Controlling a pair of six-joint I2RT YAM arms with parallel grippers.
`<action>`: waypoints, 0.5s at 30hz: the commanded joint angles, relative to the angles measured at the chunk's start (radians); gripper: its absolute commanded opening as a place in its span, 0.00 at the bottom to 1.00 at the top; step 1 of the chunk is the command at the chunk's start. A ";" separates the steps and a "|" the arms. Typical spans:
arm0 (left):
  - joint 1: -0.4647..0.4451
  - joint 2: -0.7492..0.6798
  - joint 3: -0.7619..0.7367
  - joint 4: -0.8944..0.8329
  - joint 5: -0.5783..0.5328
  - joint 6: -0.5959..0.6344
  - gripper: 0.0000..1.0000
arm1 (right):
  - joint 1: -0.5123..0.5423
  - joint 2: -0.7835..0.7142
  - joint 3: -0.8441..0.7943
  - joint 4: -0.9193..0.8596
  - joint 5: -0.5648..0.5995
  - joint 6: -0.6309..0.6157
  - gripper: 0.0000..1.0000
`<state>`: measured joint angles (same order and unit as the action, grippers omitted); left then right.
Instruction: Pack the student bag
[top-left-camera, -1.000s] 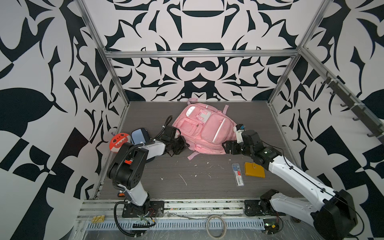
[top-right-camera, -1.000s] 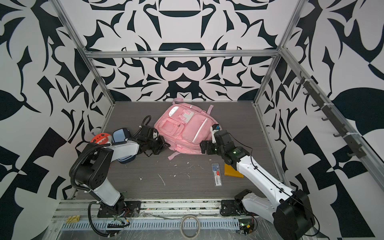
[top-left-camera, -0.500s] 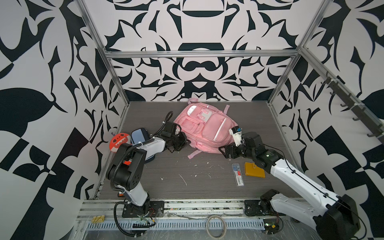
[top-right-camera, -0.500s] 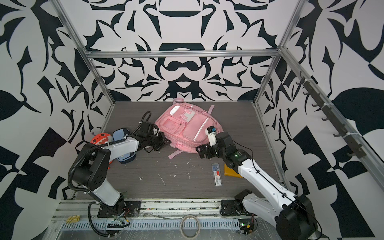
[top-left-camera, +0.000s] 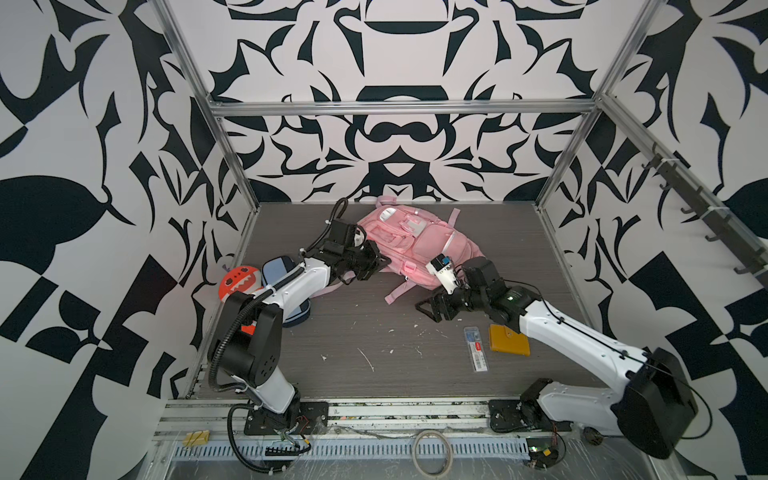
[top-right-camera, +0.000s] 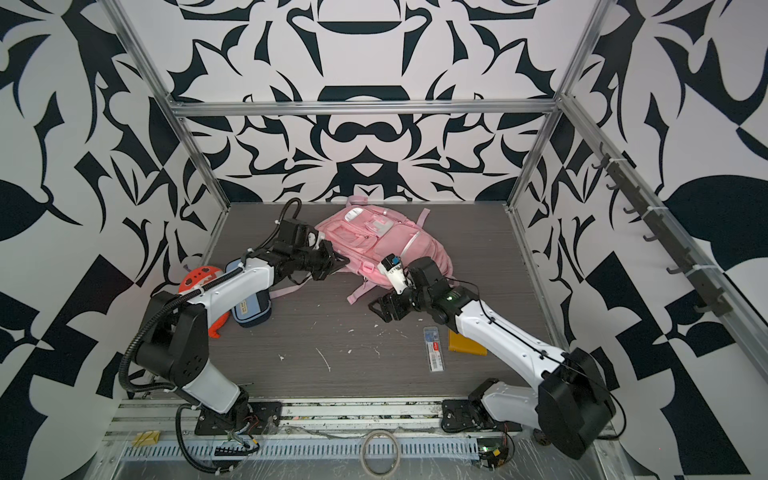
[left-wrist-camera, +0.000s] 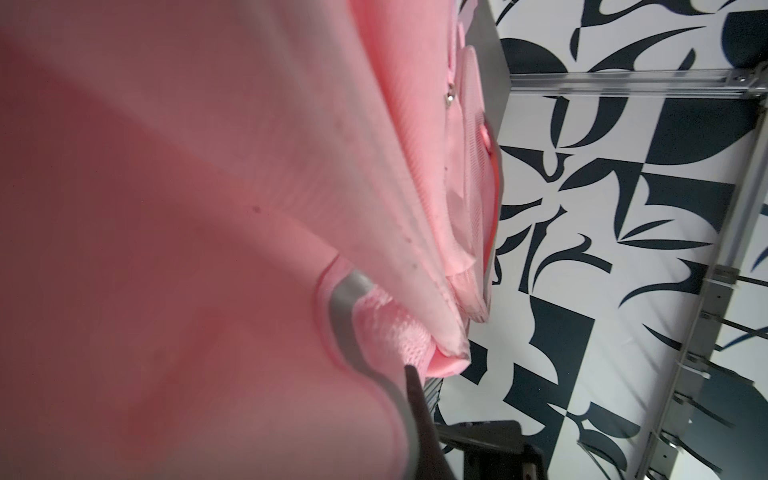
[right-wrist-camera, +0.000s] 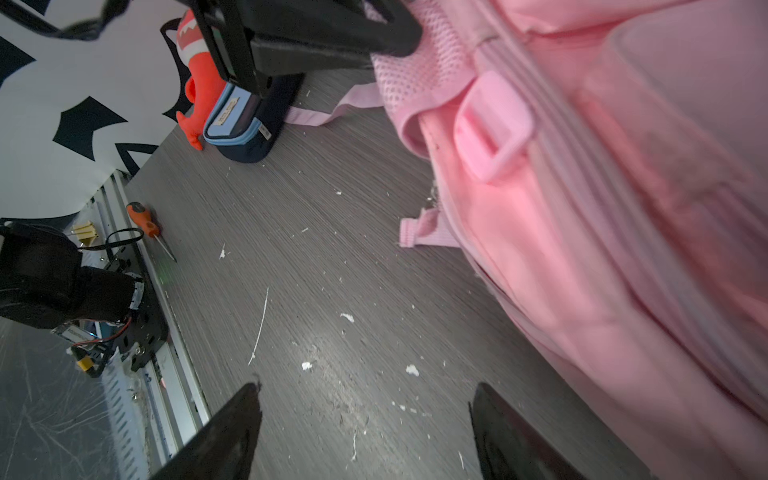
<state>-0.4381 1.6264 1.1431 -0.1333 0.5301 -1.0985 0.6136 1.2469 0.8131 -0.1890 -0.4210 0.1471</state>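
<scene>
Found student bag (top-left-camera: 419, 245) at the table's (top-left-camera: 374, 345) back, dragged slightly rearward since a second ago. Logged left gripper (top-left-camera: 382, 262) clamped on its mesh edge. Saw right gripper (top-left-camera: 428, 309) backed off the bag, jaws apart, empty. Judged packing not begun: pencil case (top-left-camera: 277, 269), plush toy (top-left-camera: 239, 282) outside.

Bare tabletop (top-left-camera: 374, 332) centre front, student bag (top-left-camera: 419, 245) blocking rear

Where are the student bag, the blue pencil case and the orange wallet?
student bag (top-left-camera: 432, 245): in a top view, on its front pocket.
blue pencil case (top-right-camera: 245, 311): in a top view, on its blue face.
orange wallet (top-left-camera: 509, 340): in a top view, on its cover.
</scene>
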 joint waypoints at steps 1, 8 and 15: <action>-0.014 -0.017 0.073 0.047 0.070 -0.036 0.00 | 0.011 0.028 0.028 0.118 0.069 0.033 0.81; -0.049 0.002 0.141 0.052 0.097 -0.081 0.00 | 0.011 0.048 -0.027 0.341 0.242 0.168 0.71; -0.056 0.007 0.186 0.052 0.112 -0.090 0.00 | 0.010 0.090 -0.013 0.374 0.301 0.203 0.66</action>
<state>-0.4866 1.6466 1.2663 -0.1524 0.5625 -1.1725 0.6235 1.3369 0.7933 0.1127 -0.1925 0.3099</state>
